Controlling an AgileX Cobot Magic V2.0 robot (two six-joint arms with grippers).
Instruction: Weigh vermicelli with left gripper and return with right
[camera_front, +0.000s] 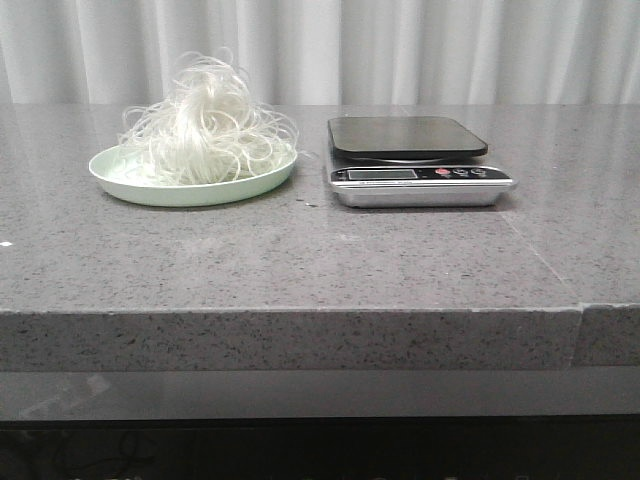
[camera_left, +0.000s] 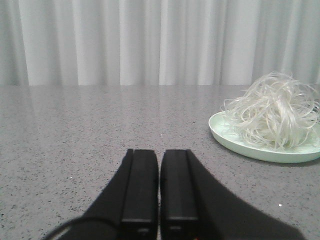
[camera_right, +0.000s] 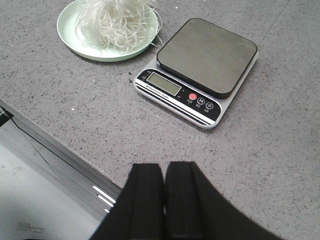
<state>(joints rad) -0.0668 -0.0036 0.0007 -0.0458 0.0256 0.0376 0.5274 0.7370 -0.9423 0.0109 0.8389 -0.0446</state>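
The vermicelli, a fluffy nest of thin white strands, lies on a pale green plate at the back left of the grey table. It also shows in the left wrist view and the right wrist view. The scale with its bare black platform stands right of the plate, and shows in the right wrist view. My left gripper is shut and empty, low over the table, well apart from the plate. My right gripper is shut and empty, above the table's front edge. Neither gripper shows in the front view.
The table's front edge runs close by my right gripper, with a drop beyond it. A white curtain hangs behind the table. A seam crosses the tabletop at the right.
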